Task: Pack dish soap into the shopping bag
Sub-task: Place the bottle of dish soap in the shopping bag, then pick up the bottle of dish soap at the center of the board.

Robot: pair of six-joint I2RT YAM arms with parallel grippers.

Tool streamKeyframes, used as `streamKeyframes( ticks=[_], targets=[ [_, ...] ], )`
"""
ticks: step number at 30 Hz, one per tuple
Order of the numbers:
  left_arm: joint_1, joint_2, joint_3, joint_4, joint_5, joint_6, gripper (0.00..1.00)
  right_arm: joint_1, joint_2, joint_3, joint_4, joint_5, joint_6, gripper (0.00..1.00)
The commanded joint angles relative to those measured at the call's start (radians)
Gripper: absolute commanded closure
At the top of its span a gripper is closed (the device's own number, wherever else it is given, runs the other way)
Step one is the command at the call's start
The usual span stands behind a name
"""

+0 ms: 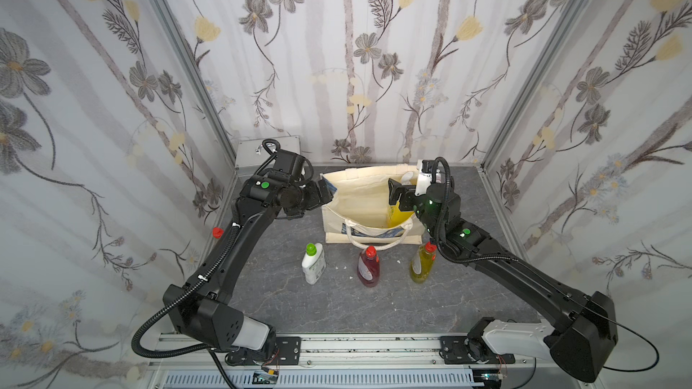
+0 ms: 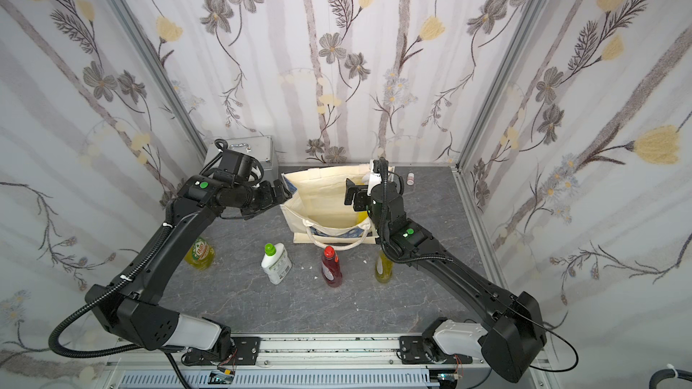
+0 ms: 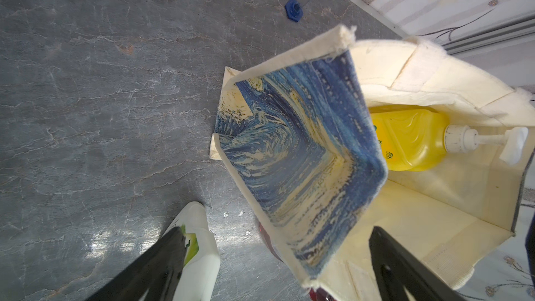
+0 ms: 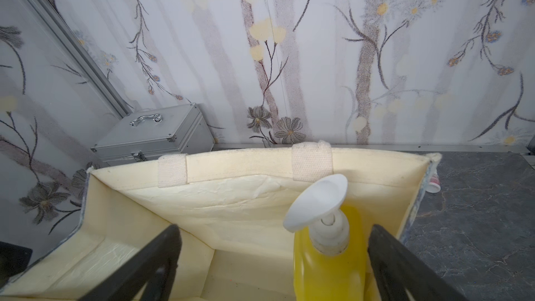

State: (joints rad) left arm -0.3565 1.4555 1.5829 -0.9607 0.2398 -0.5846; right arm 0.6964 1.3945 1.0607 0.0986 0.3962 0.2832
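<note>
Only two pieces of writing can be read. In a top view, the yellow-green bottle standing on the bench at the robot's left, apart from the others, bears a front label whose logo reads "Fairy". In the left wrist view, the big yellow pump bottle inside the shopping bag shows a green "55" at the edge of its label; the smaller green characters beside it are too small to read. The white green-capped bottle, the red bottle and the other yellow-green bottle carry labels, but their print cannot be made out.
</note>
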Motion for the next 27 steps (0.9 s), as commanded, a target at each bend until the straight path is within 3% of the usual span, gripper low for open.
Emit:
streamKeyframes(
  ticks=[1,10,15,21,27],
  targets=[
    [0.001,0.009,0.025,0.013,-0.005,-0.016,0.0,0.002,-0.036,0.046,-0.035,0.015,-0.03,0.0],
    [0.002,0.039,0.1,-0.002,-0.012,-0.01,0.0,0.002,-0.143,0.186,-0.205,-0.011,-0.047,0.0],
    [0.002,0.008,0.1,0.005,0.003,-0.049,0.0,0.002,-0.213,0.259,-0.422,0.013,0.074,0.0],
    [-0.011,-0.089,-0.01,0.021,0.029,-0.09,0.0,0.002,-0.35,0.289,-0.678,0.029,0.299,0.0],
    [-0.011,-0.156,-0.043,-0.016,-0.007,-0.056,0.0,0.002,-0.494,0.25,-0.853,-0.062,0.43,0.0]
  ],
)
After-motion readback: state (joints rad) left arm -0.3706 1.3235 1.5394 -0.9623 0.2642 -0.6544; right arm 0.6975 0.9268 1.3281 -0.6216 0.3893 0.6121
